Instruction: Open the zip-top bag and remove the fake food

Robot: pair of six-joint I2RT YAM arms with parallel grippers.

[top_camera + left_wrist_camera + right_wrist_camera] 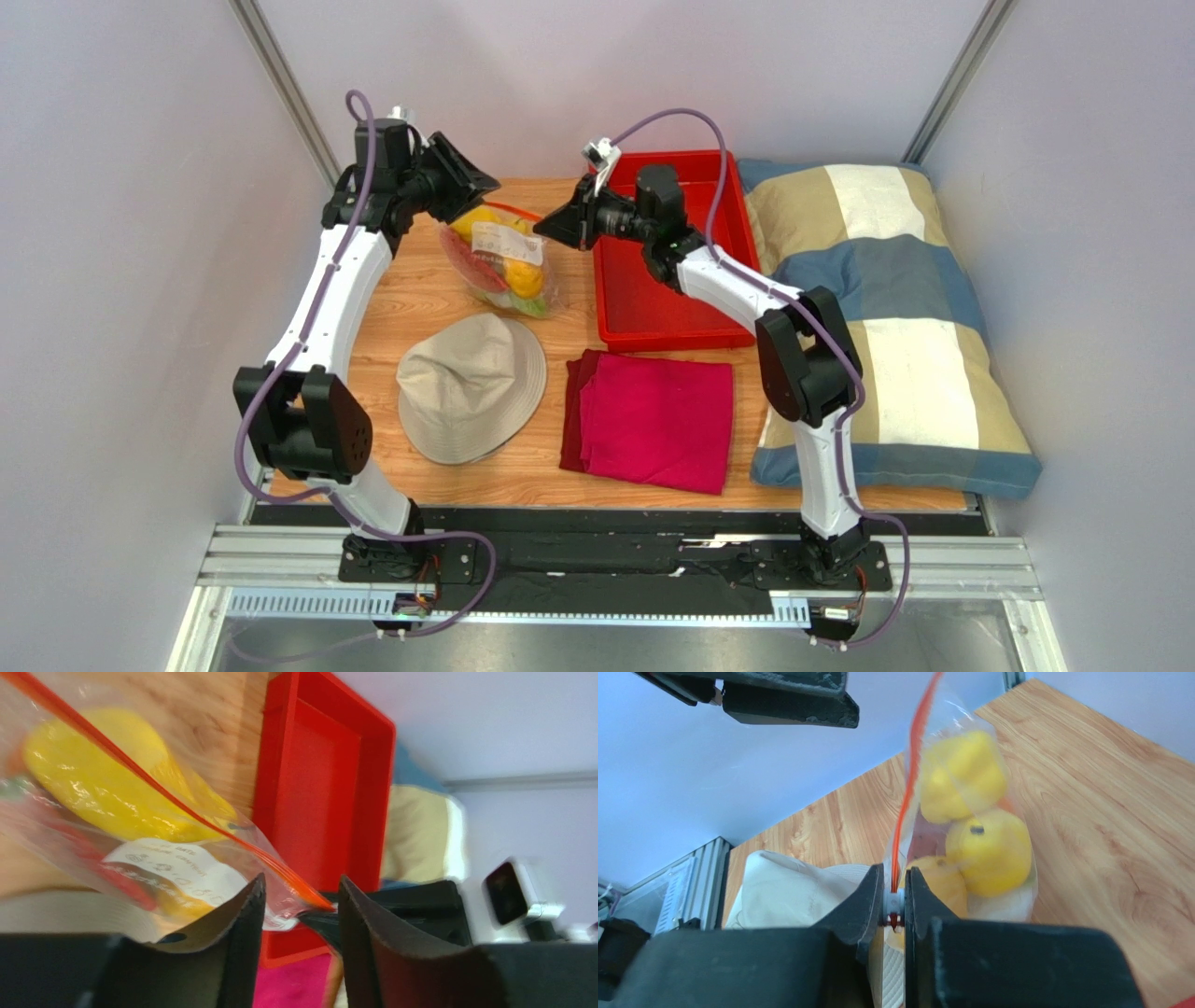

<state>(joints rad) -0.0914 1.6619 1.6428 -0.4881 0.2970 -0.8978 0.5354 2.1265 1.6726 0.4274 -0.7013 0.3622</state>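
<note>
The zip-top bag (pixel 502 263) is held up over the far left of the table, its orange-red zip strip (pixel 910 777) running along the top edge. Yellow fake food (pixel 987 850) and more pieces fill the bag (pixel 140 812). My right gripper (pixel 896 903) is shut on the pale slider at the strip's end. My left gripper (pixel 300 896) stands open. The bag's clear corner lies beyond its fingertips, and neither pad presses it. From above, the left gripper (pixel 470 182) is at the bag's far side and the right gripper (pixel 554 224) at its right end.
A red tray (pixel 666 301) lies just right of the bag, under the right arm. A beige hat (pixel 470 385) and a folded red cloth (pixel 652 417) lie nearer the front. A striped pillow (pixel 884 322) takes up the right side.
</note>
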